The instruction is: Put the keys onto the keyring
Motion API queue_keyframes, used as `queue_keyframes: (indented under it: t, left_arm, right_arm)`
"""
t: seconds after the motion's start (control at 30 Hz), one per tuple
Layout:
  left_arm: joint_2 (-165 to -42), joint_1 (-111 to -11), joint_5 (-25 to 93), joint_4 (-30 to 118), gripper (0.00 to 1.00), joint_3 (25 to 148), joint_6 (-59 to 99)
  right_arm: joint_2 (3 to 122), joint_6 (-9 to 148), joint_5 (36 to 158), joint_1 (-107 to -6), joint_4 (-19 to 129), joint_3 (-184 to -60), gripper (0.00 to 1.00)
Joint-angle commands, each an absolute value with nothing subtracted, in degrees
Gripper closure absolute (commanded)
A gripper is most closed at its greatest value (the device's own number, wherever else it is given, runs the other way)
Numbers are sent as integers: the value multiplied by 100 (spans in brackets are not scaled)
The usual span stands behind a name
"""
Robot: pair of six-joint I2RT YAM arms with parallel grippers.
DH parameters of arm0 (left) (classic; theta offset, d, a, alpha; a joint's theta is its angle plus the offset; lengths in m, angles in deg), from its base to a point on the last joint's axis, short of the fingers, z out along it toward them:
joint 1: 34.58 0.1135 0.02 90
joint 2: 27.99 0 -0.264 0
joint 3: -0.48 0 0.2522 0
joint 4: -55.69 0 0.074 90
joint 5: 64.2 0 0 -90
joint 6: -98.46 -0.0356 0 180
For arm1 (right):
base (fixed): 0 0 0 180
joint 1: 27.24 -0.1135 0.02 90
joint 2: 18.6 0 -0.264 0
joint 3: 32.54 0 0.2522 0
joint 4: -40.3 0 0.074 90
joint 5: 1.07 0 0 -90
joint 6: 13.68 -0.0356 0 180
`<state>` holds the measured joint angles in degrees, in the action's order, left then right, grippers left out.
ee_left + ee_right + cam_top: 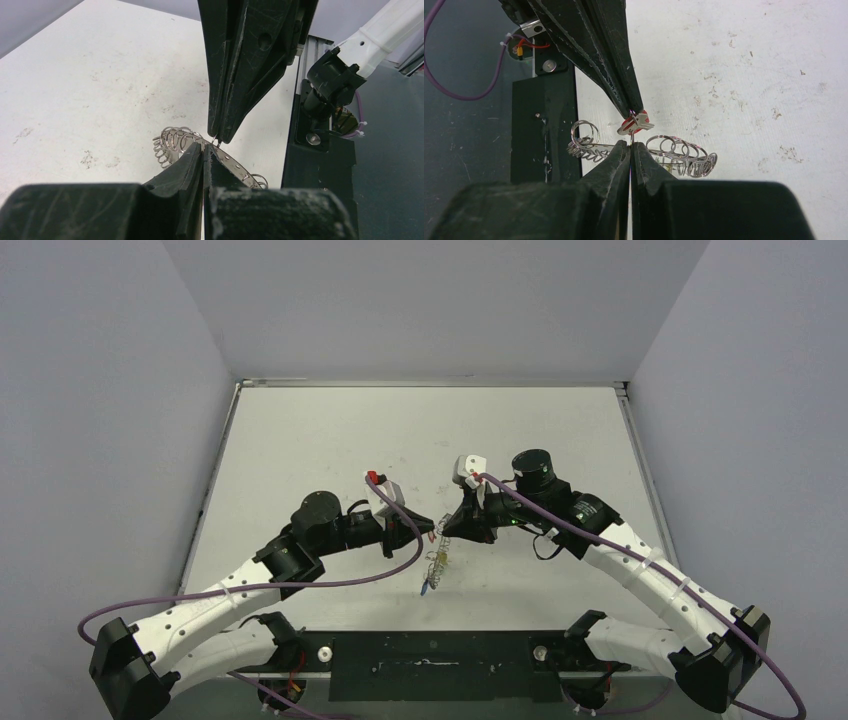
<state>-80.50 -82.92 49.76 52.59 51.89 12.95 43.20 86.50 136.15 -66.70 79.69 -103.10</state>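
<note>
The keyring hangs above the table between both grippers. It shows edge-on as a flat grey plate with wire loops in the left wrist view and the right wrist view. My right gripper is shut on a thin wire loop of the keyring, and it also shows in the left wrist view. My left gripper is shut, tip to tip with the right one. In the right wrist view a silver key with a red tag sits at its tips. A blue tag dangles below the ring.
The white table is scuffed and walled on three sides. A black base plate with the arm mounts runs along the near edge. It also shows in the left wrist view and the right wrist view.
</note>
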Motion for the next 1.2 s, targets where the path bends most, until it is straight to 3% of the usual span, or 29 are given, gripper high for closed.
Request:
queue_keyframes:
  t: [0.0, 1.17]
  left_arm:
    - [-7906, -8310, 5163, 5861, 100, 5202, 1426]
    - [-7942, -8377, 4853, 5500, 100, 4971, 1438]
  right_arm:
    - [4221, 8643, 13703, -6701, 7520, -10595, 100]
    - [4249, 8614, 13727, -6698, 7507, -10633, 100]
